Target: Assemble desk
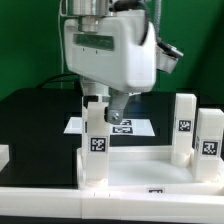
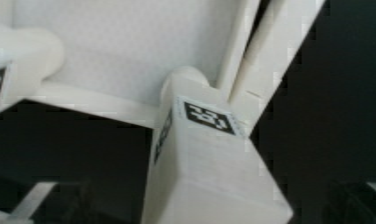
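Observation:
The white desk tabletop [image 1: 140, 172] lies at the front with its raised rim up. One white square leg [image 1: 96, 145] with a tag stands upright in its corner socket on the exterior view's left. My gripper [image 1: 100, 106] hangs straight above that leg, its fingers apart on either side of the leg's top and not pressing it. Looking down from the wrist, I see the tagged leg [image 2: 206, 160] end on against the tabletop [image 2: 132, 50]. My fingers do not show clearly there.
Two more tagged white legs [image 1: 185, 125] [image 1: 209, 140] stand upright at the tabletop's side on the exterior view's right. The marker board [image 1: 128, 127] lies flat on the black table behind the gripper. A small white part [image 1: 3, 156] sits at the left edge.

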### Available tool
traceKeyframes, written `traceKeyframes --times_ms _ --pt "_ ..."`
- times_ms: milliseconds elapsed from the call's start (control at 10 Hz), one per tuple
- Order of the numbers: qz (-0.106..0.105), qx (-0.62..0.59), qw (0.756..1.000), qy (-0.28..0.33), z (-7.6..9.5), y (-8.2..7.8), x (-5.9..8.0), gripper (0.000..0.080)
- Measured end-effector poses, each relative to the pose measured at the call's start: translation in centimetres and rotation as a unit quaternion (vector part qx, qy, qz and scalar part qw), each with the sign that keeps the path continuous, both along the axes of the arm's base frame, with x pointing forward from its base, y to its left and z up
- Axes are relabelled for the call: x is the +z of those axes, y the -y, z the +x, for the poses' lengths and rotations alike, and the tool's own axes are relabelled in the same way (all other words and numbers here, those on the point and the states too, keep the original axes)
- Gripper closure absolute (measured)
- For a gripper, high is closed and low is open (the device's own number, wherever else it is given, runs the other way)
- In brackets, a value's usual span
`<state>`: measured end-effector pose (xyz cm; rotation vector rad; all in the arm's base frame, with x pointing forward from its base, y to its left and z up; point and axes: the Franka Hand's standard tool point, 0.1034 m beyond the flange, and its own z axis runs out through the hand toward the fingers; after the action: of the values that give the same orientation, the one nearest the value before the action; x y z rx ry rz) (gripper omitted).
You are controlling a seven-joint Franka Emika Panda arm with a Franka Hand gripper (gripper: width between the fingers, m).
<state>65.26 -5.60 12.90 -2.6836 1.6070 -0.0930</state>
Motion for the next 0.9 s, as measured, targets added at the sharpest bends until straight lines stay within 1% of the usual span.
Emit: traceKeyframes --times_ms 200,400,500,600,700,900 --pt "-0.005 0.095 0.996 -0.001 0.02 -0.02 0.0 0.015" --pt "-0.011 0.178 0.984 -0.003 0.02 -0.04 0.0 0.015" --pt "-0.017 0.25 0.968 -0.006 0.0 0.07 0.0 0.015" --pt "-0.019 0.282 0.959 -0.007 0.0 0.12 0.01 0.015" --pt "-0.023 0.337 0.941 -0.009 -0.01 0.23 0.0 0.015" --pt "-0.028 0.403 0.914 -0.011 0.0 0.2 0.01 0.015"
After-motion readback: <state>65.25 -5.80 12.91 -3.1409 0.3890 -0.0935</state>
